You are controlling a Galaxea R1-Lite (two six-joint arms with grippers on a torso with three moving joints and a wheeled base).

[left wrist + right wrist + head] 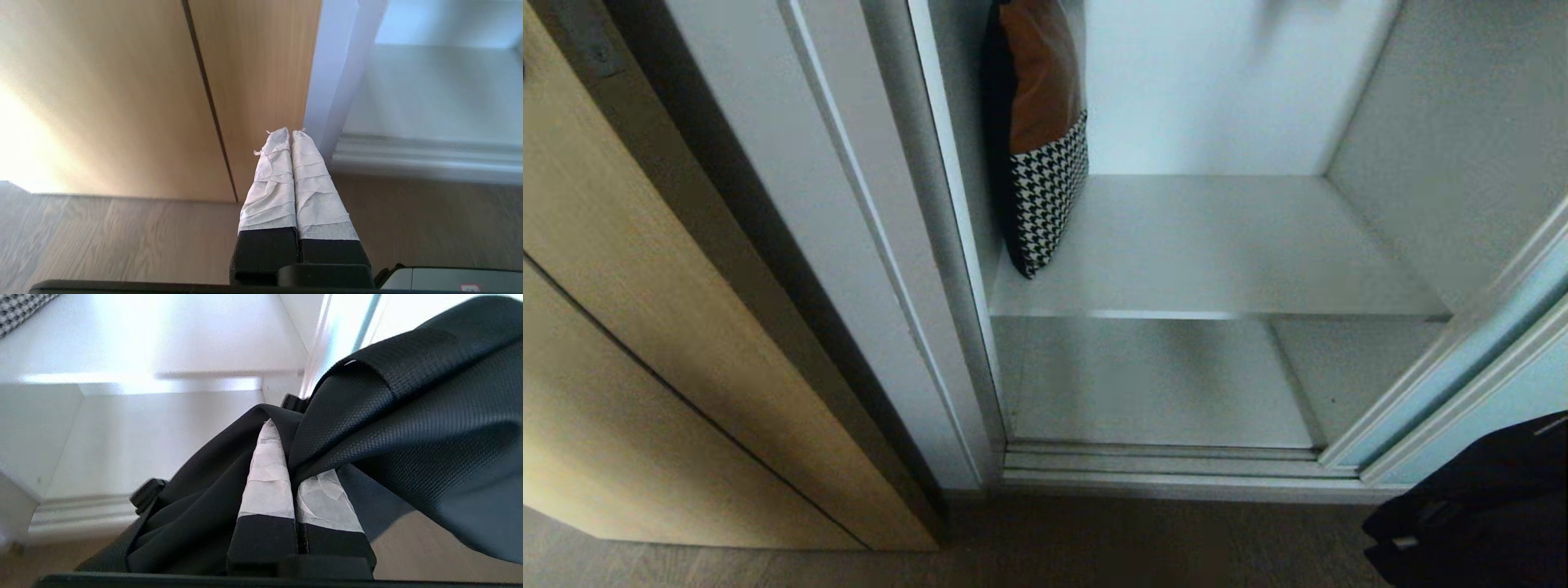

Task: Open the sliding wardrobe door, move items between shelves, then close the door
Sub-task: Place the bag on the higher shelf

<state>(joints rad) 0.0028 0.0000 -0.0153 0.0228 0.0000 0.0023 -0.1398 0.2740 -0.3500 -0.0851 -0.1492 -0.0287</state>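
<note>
Black bag (408,400): pinched in closed right gripper (286,453), clear of wardrobe for transfer.
Shelves (1217,245): exposed; sliding door (1486,359) pushed aside.
Left gripper (291,134): closed, empty, parked.

black gripper (291,132) fingers (269,179) wrapped in white tape

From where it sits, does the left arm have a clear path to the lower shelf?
Probably yes: the left pincer, shut and empty, sits low by the wood cabinet front; the sliding door stands aside and the lower shelf is bare.
</note>
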